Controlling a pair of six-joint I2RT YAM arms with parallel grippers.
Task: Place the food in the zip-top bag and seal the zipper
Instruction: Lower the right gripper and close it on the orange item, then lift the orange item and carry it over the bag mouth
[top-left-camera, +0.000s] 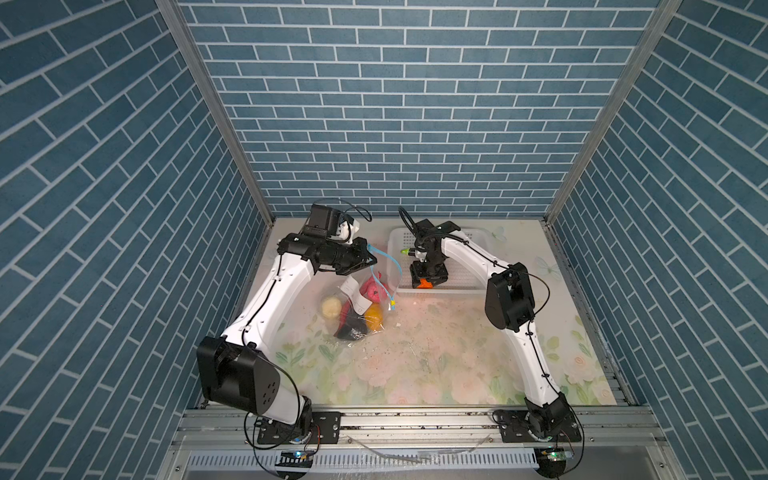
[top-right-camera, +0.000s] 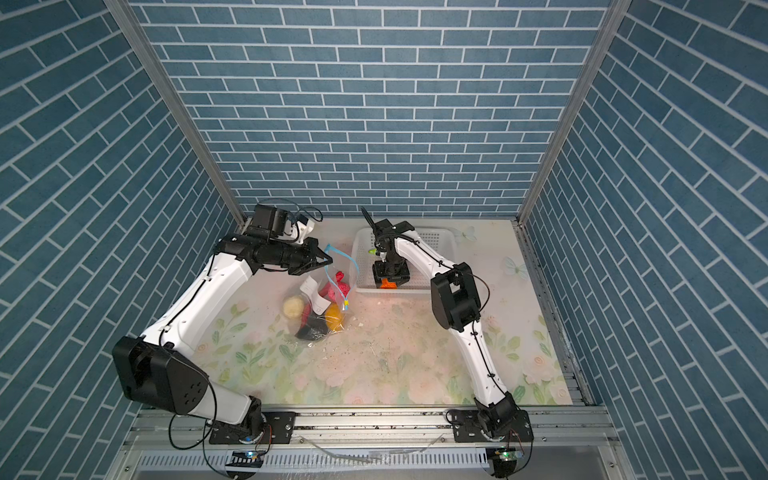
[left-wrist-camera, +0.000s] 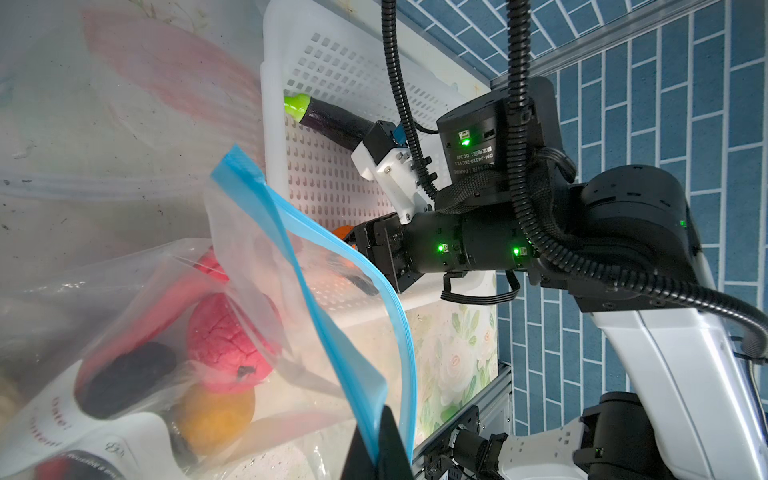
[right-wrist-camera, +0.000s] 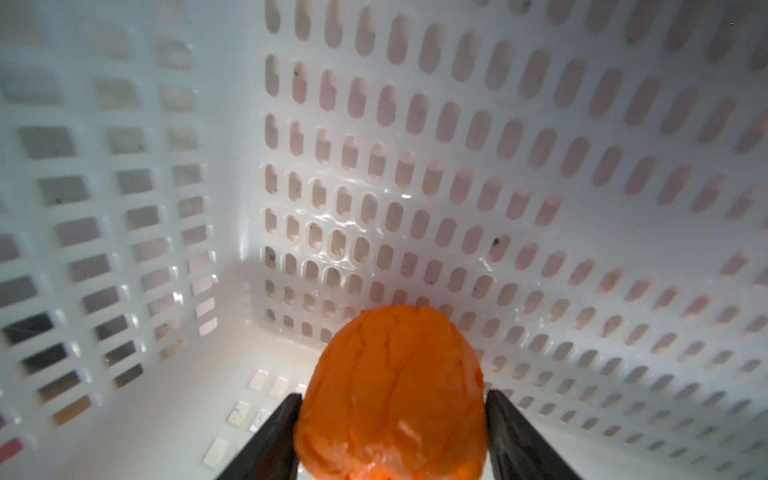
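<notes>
1. While the left gripper (top-left-camera: 371, 259) stays out of the loading, it is pinched shut on the thin light-blue zipper strip (top-left-camera: 395, 264) and holds up the mouth of the clear crinkly zip-top bag (top-left-camera: 350, 286) at the left of the pastel floral table (top-left-camera: 415, 365), seemingly so the opening gapes rightward; the sagging belly rests on the table around a cream lumpy ball (top-left-camera: 331, 307), a pink bumpy ball (top-left-camera: 374, 291), a yellow-orange rounded piece (top-left-camera: 374, 318) and black ovals (top-left-camera: 353, 330)
2. In both top views the right gripper (top-right-camera: 388, 282) points down into the white perforated plastic basket (top-right-camera: 415, 289) at the far right, just beside the bag, around an orange lumpy toy piece (top-right-camera: 387, 285); a small yellowish slider tab (top-right-camera: 345, 307) hangs at the zipper's near end, so the seal is not yet made
3. From the left wrist, the strip runs as a smooth flat ribbon between dark fingers (left-wrist-camera: 392, 440) closed tight on it; the bag film is thin, glossy and wrinkled, the pink ball matte and cracked, and a purple toy aubergine with a green cap (left-wrist-camera: 332, 120) lies in the basket
4. From the right wrist, two dark fingers (right-wrist-camera: 274, 436) stand at the orange piece's flanks, whether clamped on it, or how firmly, I cannot tell; the piece is oval, creased and soft-looking, low near a corner of the rigid, shiny, slotted basket
</notes>
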